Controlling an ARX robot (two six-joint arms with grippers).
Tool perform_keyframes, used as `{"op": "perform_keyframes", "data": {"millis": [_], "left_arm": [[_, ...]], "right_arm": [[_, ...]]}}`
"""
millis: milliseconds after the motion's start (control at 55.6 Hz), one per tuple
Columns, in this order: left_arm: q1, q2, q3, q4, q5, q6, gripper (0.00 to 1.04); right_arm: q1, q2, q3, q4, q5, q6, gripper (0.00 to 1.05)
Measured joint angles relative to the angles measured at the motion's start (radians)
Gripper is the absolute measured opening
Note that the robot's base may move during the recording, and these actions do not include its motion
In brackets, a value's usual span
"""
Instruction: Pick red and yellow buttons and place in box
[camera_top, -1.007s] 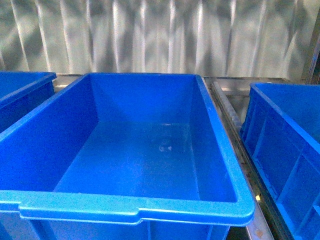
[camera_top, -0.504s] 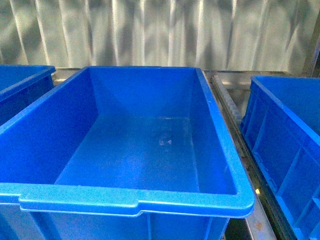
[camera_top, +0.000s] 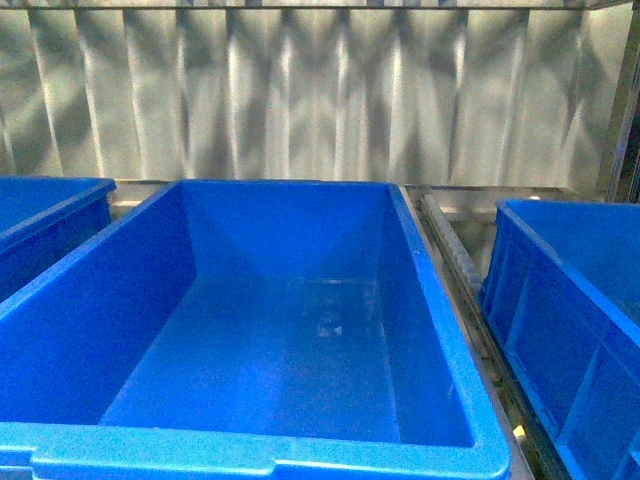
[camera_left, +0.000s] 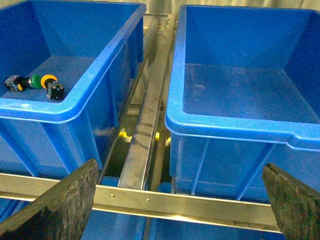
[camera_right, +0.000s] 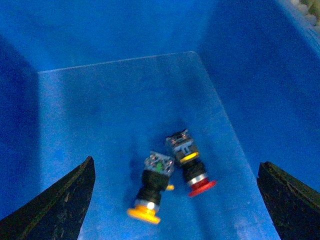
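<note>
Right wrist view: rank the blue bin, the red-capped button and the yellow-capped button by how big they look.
1. Blue bin: by far the largest, filling the picture.
2. Red-capped button and yellow-capped button: they look alike in size, lying side by side on the bin floor; the blur makes ranking them unsure.

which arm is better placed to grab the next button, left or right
The right. Its open gripper hangs inside a blue bin directly over a yellow button and a red button. The left gripper, also open, is outside the bins, above the metal rail.
</note>
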Motion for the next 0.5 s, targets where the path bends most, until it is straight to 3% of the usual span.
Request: {"op": "perform_keyframes", "data": {"millis": [252,360,378,414,504], "left_arm": [[0.000,0.000,0.000,0.000,0.000,0.000,0.97],[0.000,0.000,0.000,0.000,0.000,0.000,0.97],[0.000,0.000,0.000,0.000,0.000,0.000,0.97],[0.000,0.000,0.000,0.000,0.000,0.000,0.97],[0.000,0.000,0.000,0.000,0.000,0.000,0.97]], "right_arm": [[0.007,-0.327,-0.287,0.030,-0.106,0.108,0.98],[-0.013,-0.510,-0.424,0.066,-0.199,0.168,0.98],[-0.024,-0.537,-0.451,0.105,-0.235,0.160,0.95],[-0.033,-0.631,-0.546,0.210,-0.402,0.108,0.85],[0.002,-0.804,-0.679,0.198,-0.455,0.050,0.71]]}}
